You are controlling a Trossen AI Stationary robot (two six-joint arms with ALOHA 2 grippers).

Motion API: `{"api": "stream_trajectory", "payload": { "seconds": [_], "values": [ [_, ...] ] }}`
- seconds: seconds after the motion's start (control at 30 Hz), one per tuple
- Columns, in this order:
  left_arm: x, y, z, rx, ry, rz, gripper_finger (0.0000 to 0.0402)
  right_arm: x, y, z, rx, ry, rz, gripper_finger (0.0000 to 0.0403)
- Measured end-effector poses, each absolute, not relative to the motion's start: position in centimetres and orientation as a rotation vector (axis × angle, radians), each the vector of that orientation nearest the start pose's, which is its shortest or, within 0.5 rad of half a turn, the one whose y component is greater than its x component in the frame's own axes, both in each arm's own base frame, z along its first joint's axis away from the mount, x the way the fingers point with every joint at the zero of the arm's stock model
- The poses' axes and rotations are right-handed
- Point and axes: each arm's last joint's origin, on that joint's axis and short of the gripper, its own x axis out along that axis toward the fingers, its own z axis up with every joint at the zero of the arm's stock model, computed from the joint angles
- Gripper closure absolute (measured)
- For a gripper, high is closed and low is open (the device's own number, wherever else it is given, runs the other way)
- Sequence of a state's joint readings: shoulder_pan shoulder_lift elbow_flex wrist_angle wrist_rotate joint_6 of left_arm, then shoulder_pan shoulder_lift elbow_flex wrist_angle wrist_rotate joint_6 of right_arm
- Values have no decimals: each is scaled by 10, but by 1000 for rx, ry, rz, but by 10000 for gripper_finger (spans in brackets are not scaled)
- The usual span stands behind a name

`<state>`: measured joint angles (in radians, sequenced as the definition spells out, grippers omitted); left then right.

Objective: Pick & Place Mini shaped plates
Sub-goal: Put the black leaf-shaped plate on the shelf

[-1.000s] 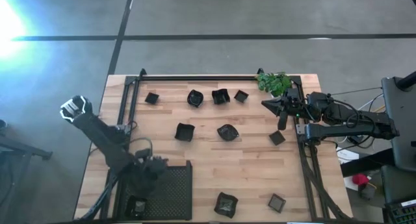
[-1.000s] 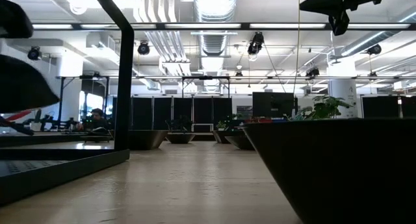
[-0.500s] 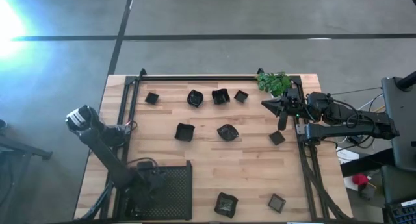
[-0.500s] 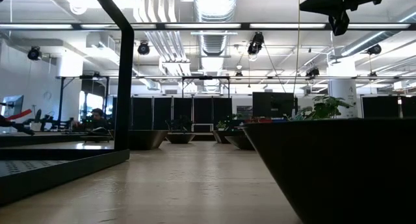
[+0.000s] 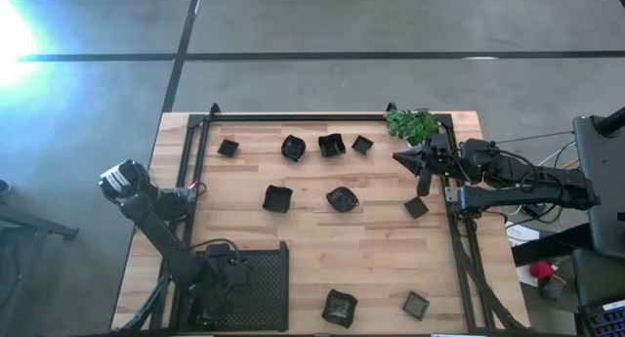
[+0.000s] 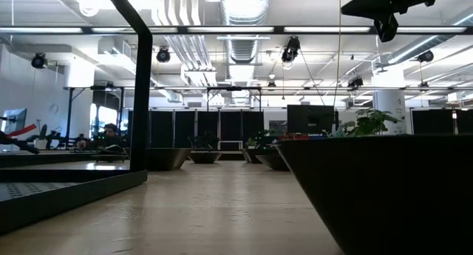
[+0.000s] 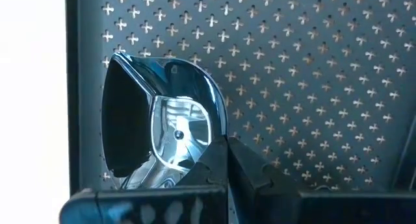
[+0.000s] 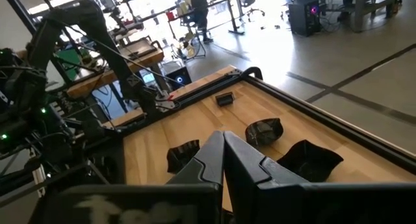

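— Where are you seeing the small dark shaped plates lying on the wooden table [image 5: 381, 241]?

— You are looking at four [image 5: 293, 147] lying in a row along the far edge, three [image 5: 341, 198] sitting mid-table, and two [image 5: 339, 307] resting near the front edge.

— And the black perforated metal tray [image 5: 256, 285]?

— It is sitting at your front left corner, with the left gripper [image 5: 217, 300] hanging over it, holding a plate [image 7: 140, 123]. The green leafy plant [image 5: 411, 123] is standing at the far right, beside the right gripper [image 5: 402, 156].

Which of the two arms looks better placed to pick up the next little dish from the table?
Probably the right. The right gripper hovers empty, fingers together, near a small square plate. The left gripper is busy over the black mesh tray, gripping a shiny dark plate.
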<state>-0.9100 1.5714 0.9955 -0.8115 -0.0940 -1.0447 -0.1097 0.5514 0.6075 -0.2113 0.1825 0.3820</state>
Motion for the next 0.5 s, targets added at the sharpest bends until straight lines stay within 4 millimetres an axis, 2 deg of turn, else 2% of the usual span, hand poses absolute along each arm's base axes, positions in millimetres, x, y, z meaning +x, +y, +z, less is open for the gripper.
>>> {"api": "stream_trajectory", "payload": {
  "seconds": [0.33, 0.5],
  "values": [
    [171, -216, 189, -193, 1388, 41, 400, 130, -20, 299, 375, 116, -321, 394],
    [170, -215, 187, -219, 1393, 70, 373, 130, -20, 299, 375, 116, -321, 394]
  ]
}}
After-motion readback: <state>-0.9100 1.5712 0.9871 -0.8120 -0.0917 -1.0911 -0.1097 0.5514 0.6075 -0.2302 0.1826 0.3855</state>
